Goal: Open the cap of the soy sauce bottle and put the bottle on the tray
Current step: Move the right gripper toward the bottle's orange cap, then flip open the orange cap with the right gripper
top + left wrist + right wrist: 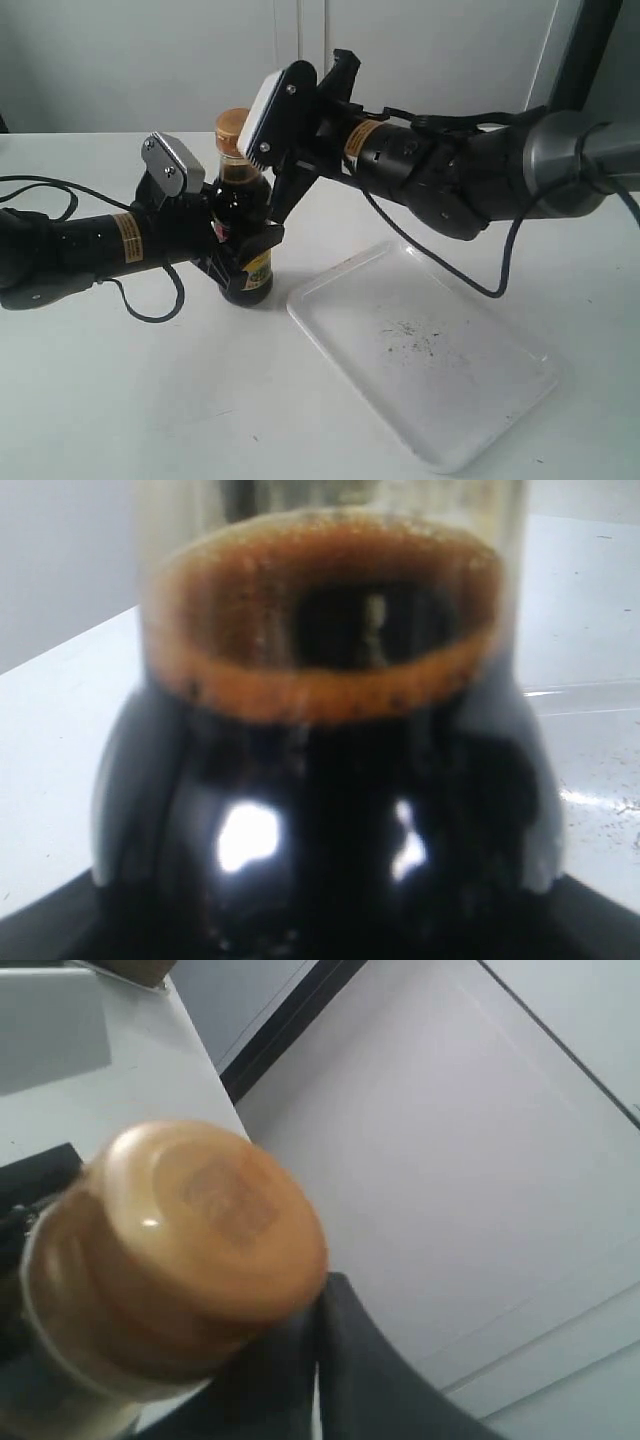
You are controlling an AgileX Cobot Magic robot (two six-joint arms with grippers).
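The soy sauce bottle (pixel 242 190) stands upright on the white table, just left of the tray (pixel 330 335). My left gripper (pixel 245 258) is shut on its lower body at the label. In the left wrist view the dark bottle (pixel 330 810) fills the frame, with only dark fingers (pixel 600 925) showing at both bottom corners. The orange-tan cap (pixel 232 124) is closed on the neck. My right gripper (pixel 275 205) hangs just right of the neck, pointing nearly sideways. In the right wrist view its fingers (pixel 345 1360) are pressed together beside the cap (pixel 190 1230), with nothing between them.
The tray lies flat at the front right, with dark specks (pixel 410 338) at its centre. Cables (pixel 150 300) trail from both arms across the table. A white wall (pixel 120 60) stands behind the table.
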